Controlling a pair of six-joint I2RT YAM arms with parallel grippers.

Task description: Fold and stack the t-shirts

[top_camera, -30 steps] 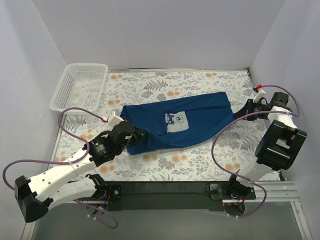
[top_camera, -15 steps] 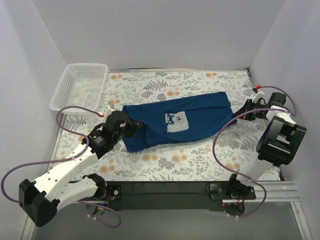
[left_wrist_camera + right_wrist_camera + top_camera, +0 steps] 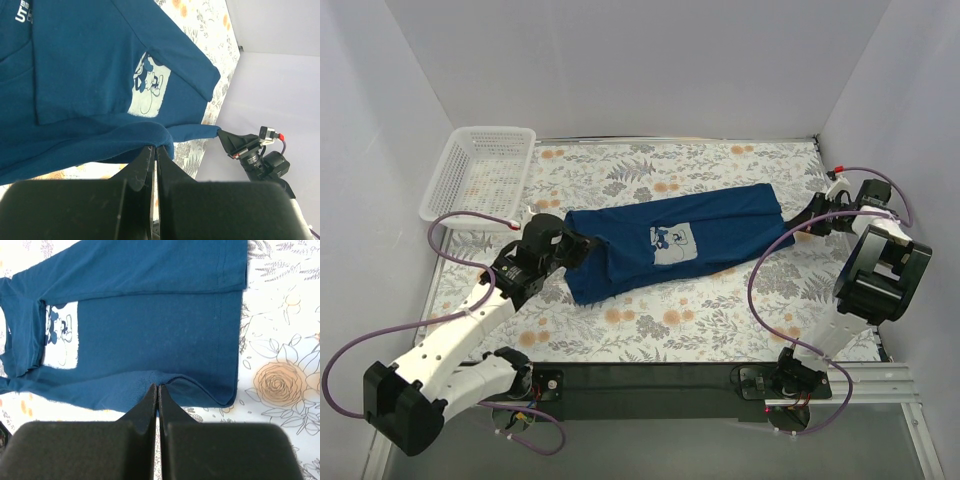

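A dark blue t-shirt with a white Mickey print lies stretched across the middle of the floral table, partly folded lengthwise. My left gripper is shut on the shirt's left edge; in the left wrist view the cloth is pinched at the fingertips. My right gripper is shut on the shirt's right edge; in the right wrist view the blue fabric bunches at the fingertips. The shirt's held edge sags between both grippers.
A white plastic basket stands at the back left corner. White walls close the table at the back and both sides. The floral tablecloth shows in front of the shirt.
My left gripper has moved back and to the left with the shirt's edge, pulling the near side of the shirt flatter. My right gripper has shifted slightly back.
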